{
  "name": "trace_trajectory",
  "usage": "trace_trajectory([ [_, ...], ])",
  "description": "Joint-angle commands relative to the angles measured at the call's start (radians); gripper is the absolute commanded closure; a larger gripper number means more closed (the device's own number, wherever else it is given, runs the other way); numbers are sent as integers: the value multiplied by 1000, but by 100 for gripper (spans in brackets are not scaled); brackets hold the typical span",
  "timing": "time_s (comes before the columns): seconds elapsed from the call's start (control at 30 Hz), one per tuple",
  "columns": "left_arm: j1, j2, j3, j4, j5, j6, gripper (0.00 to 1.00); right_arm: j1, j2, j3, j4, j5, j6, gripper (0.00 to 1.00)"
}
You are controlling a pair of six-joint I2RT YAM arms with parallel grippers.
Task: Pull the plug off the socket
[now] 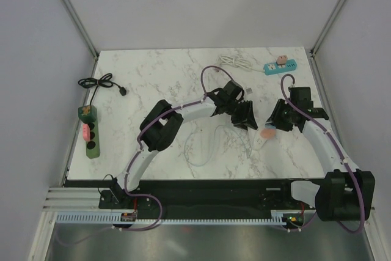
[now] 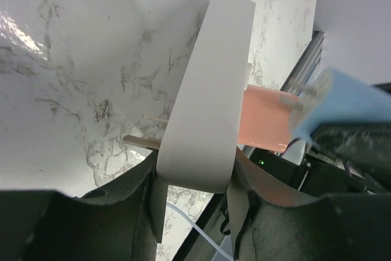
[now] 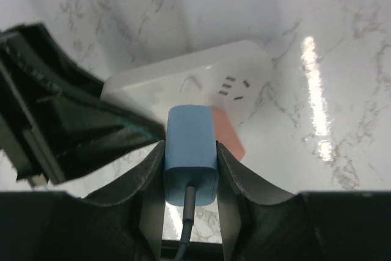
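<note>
My left gripper (image 1: 244,117) (image 2: 192,181) is shut on a white socket block (image 2: 208,108), held above the marble table. The block also shows in the right wrist view (image 3: 201,80), its slot holes facing up. My right gripper (image 1: 275,123) (image 3: 190,157) is shut on a blue plug (image 3: 190,145) with a dark cable at its rear. In the left wrist view the blue plug (image 2: 348,99) sits to the right of the block with its metal prongs bare, a small gap from the socket face. A pink piece (image 2: 263,120) (image 1: 267,132) sticks out of the block between them.
A blue power strip (image 1: 280,65) with a plug in it and a white cable (image 1: 235,61) lie at the back right. A green power strip (image 1: 90,131) with plugs lies at the left edge, and a black cable (image 1: 101,82) lies behind it. A thin white cable (image 1: 208,145) loops mid-table.
</note>
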State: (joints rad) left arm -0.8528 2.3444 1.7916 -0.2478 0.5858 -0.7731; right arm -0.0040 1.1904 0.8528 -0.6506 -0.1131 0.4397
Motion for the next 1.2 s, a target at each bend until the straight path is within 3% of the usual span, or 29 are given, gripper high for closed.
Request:
trace_trajectory([
  [0.0, 28, 70, 58, -73, -75, 64, 98, -31, -20, -34, -75, -160, -30, 100],
  [0.1, 32, 66, 61, -74, -63, 63, 98, -62, -23, -49, -53, -243, -22, 100],
  [0.47, 28, 61, 74, -90, -122, 37, 98, -62, -106, 161, -219, 128, 22, 100],
  [0.6, 29, 72, 110, -91, -126, 26, 98, -62, -116, 259, -264, 78, 25, 100],
  [0.93, 28, 130, 213, -93, -98, -8, 97, -62, -178, 206, -254, -2, 71, 100],
  [1.0, 28, 153, 250, -93, -89, -12, 87, -62, -195, 207, -259, -26, 74, 100],
  [1.13, 32, 162, 276, -108, -116, -14, 28, -62, -206, 198, -262, -85, 82, 100],
  [1.17, 35, 161, 278, -111, -125, -11, 24, -60, -213, 195, -261, -88, 80, 100],
])
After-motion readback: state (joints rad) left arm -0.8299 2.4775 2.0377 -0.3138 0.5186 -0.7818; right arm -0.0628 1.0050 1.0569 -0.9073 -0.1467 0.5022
